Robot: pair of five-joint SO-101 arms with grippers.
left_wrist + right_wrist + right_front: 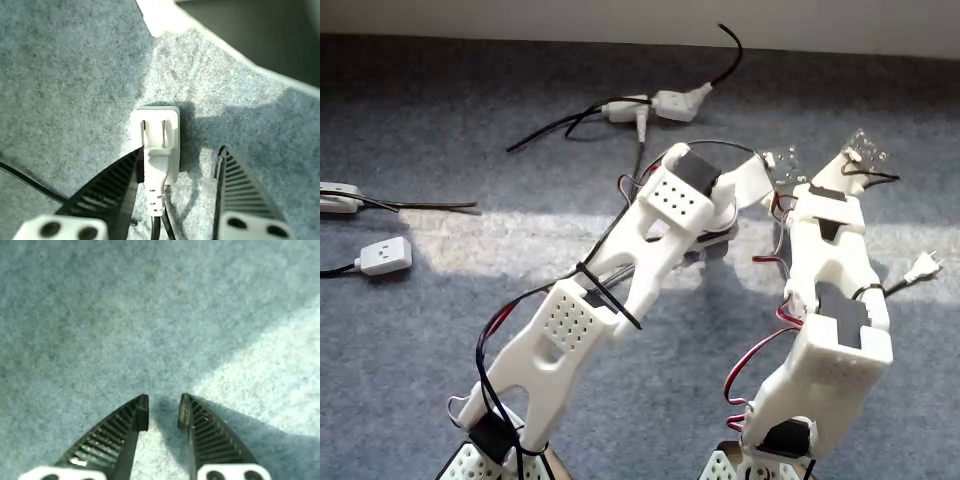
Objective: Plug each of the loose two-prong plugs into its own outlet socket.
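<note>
Left gripper (180, 161): jaws wide apart, one finger (125, 175) touching the side of a white two-prong plug (159, 160), the other finger clear of it. The plug lies on the grey carpet (60, 75), prongs over a white socket block (156, 116); it is not seated. Right gripper (163, 412): narrowly parted, holding nothing, at carpet level. Second loose plug (923, 266) near the carpet's right edge; white outlet socket (385, 255) near its left edge.

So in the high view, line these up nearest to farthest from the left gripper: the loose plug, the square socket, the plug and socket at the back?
From the left gripper:
1. Plug and socket, at the back.
2. Loose plug, far right.
3. Square socket, far left.
</note>
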